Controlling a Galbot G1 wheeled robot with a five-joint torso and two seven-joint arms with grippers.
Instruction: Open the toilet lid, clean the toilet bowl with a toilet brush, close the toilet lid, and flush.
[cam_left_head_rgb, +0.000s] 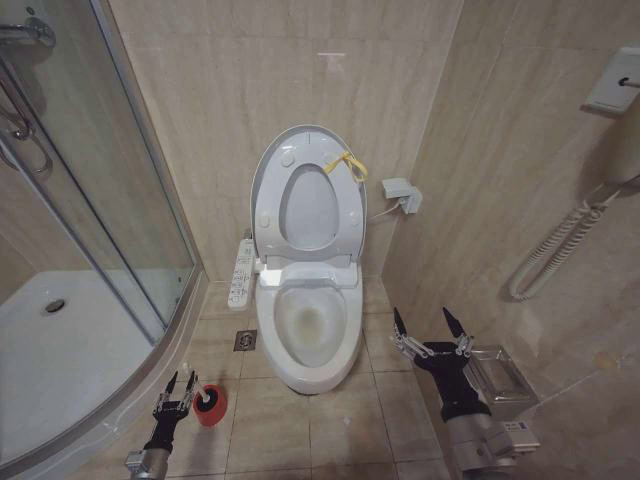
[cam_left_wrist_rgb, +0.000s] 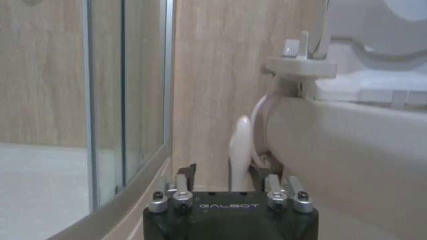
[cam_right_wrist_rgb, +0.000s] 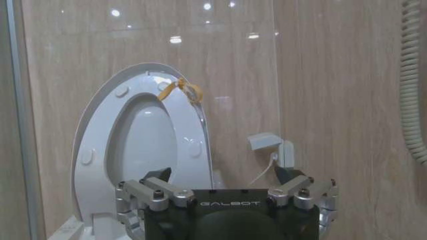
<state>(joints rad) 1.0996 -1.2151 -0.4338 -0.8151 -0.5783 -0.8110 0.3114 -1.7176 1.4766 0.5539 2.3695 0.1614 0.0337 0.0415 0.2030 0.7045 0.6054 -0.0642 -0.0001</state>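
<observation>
While the toilet lid (cam_left_head_rgb: 306, 160) is stood upright against the wall, the toilet bowl (cam_left_head_rgb: 310, 345) is left exposed. The toilet brush (cam_left_wrist_rgb: 240, 150) is seen upright in the red holder cup (cam_left_head_rgb: 211, 405), long axis vertical, handle up, between the spread fingers of the left gripper (cam_left_head_rgb: 177, 387). A skewed closure is judged likely to tip the cup. The right gripper (cam_left_head_rgb: 432, 328) is held open beside the bowl.
</observation>
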